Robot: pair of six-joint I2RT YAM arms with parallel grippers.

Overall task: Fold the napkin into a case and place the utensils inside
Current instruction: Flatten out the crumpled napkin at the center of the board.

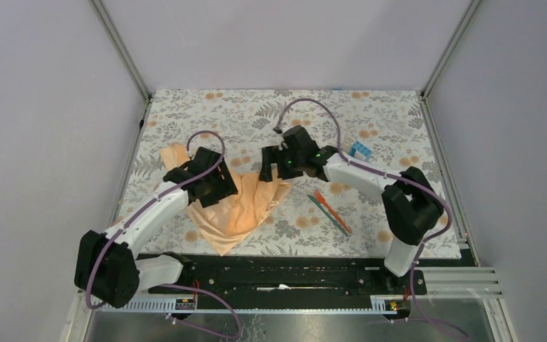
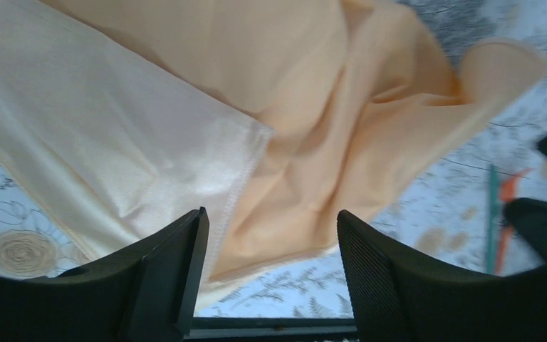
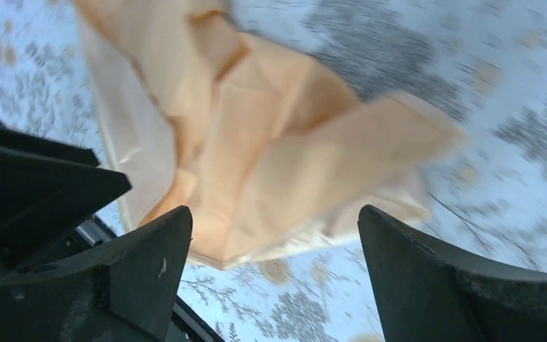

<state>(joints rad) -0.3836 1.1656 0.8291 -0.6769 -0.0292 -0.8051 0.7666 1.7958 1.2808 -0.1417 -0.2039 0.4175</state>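
Note:
The peach-orange napkin (image 1: 246,206) lies crumpled and partly folded on the floral mat (image 1: 399,121), left of centre. It shows in the left wrist view (image 2: 313,128) and the right wrist view (image 3: 278,157). My left gripper (image 1: 217,187) hovers over the napkin's left part, jaws open and empty (image 2: 267,267). My right gripper (image 1: 274,165) hovers over the napkin's upper right corner, jaws open and empty (image 3: 274,274). The orange and teal utensils (image 1: 330,211) lie side by side on the mat right of the napkin. They also show in the left wrist view (image 2: 500,214).
A small blue and white block (image 1: 360,150) sits on the mat at the back right. Metal frame posts (image 1: 124,53) and grey walls bound the table. A black rail (image 1: 292,274) runs along the near edge.

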